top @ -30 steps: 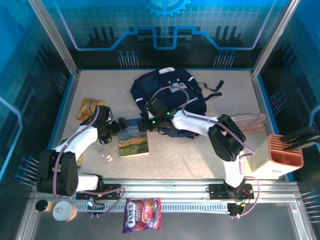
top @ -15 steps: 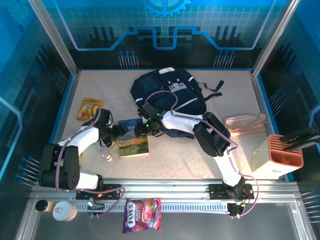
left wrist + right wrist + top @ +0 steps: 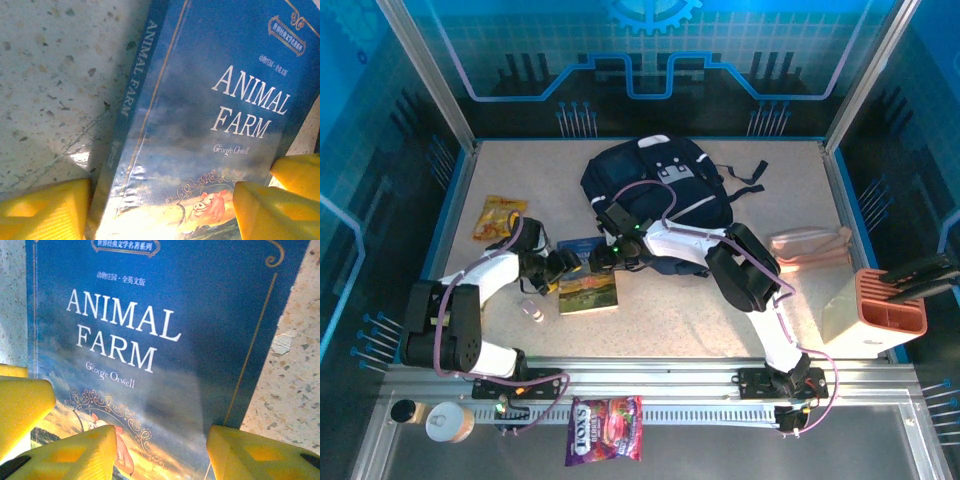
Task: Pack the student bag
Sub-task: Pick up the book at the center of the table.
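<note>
Two grippers hang over the Animal Farm paperback [image 3: 588, 292], which lies flat on the table [image 3: 720, 300]. The left gripper [image 3: 155, 210] has its jaws apart astride the spine, and the right gripper [image 3: 162, 452] has its jaws apart over the opposite edge. The student bag [image 3: 620, 165] lies near, at far centre.

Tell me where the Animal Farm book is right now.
In the top view, the book lies flat on the table, left of centre, just in front of the backpack.
</note>
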